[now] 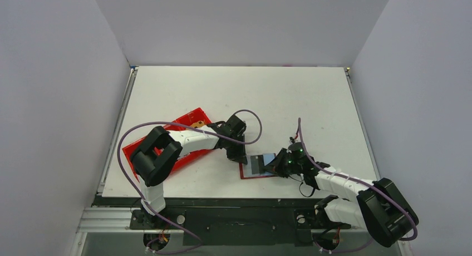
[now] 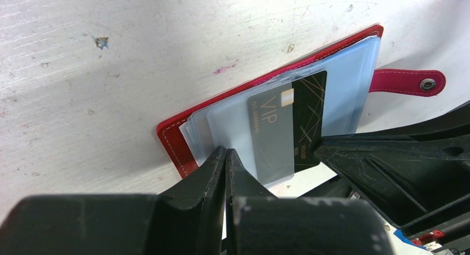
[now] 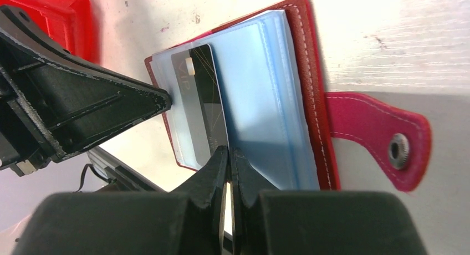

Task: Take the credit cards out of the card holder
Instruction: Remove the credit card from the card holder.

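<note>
Right wrist: card [image 3: 200, 102] parallels holder [image 3: 260, 100] spine, pinched by right end effector [image 3: 226, 155]; left end effector [image 3: 165, 98] closed.

One card holder [image 2: 343, 88]; one dark card [image 2: 282, 127]; one tray [image 1: 183, 121]

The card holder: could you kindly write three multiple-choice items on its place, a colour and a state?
1. Where is the card holder? A. on the table, right of the red tray; B. inside that tray; C. lifted in air.
2. Its sleeves are: A. yellow; B. pale blue; C. black.
3. The VIP card is: A. loose on the table; B. wholly tucked in; C. partly out of a sleeve.
A: top view shows it flat beside the tray. B: both wrist views show pale blue plastic. C: its dark end is bare.
</note>
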Tool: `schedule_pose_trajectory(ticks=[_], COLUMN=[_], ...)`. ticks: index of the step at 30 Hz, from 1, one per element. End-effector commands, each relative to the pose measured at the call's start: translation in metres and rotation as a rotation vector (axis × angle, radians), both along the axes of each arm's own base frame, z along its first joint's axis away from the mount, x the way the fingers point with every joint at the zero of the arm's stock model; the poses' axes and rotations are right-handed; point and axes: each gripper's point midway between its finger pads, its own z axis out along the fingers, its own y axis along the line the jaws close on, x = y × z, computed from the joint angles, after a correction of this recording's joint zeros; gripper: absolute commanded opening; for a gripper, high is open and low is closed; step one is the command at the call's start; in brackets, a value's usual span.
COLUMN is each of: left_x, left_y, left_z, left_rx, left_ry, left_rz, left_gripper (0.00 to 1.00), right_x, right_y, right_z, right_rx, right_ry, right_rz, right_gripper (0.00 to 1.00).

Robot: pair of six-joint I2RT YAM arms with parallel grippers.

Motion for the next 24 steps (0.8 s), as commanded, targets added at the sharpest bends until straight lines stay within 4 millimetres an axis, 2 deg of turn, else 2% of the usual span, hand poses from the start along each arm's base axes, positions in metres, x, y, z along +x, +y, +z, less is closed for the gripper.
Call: schedule_pose_trajectory(ticks=[1, 9, 15, 19, 22, 24], left_x=[-0.007, -0.004, 0.004, 0.014, 0.031, 0.040], left_y=[0.041, 0.039, 0.033, 0.023, 0.010, 0.005], left_z=[-0.035, -0.032, -0.021, 0.000, 0.030, 0.047], left_rx=[0.174, 0.172, 0.161, 0.130, 0.075, 0.043], left_ry=[0.019, 0.013, -0.009, -0.042, -0.092, -0.118], left_rz=[0.011, 0.009, 0.005, 0.001, 0.004, 0.006], left_gripper=[0.00, 0.00, 0.00, 0.00, 0.00, 0.04], right_x=[0.011, 0.014, 0.018, 0.024, 0.029, 0.031], right_y=[-0.010, -0.025, -0.031, -0.031, -0.031, -0.029], right_z=[0.006, 0.015, 0.023, 0.038, 0.048, 0.054], right_rx=[-0.050, -0.104, -0.120, -0.120, -0.118, -0.110], right_ry=[-0.049, -0.067, -0.085, -0.114, -0.131, -0.141], right_rz=[-0.030, -0.055, -0.060, -0.064, -0.061, -0.056], right_gripper=[0.00, 0.00, 0.00, 0.00, 0.00, 0.00])
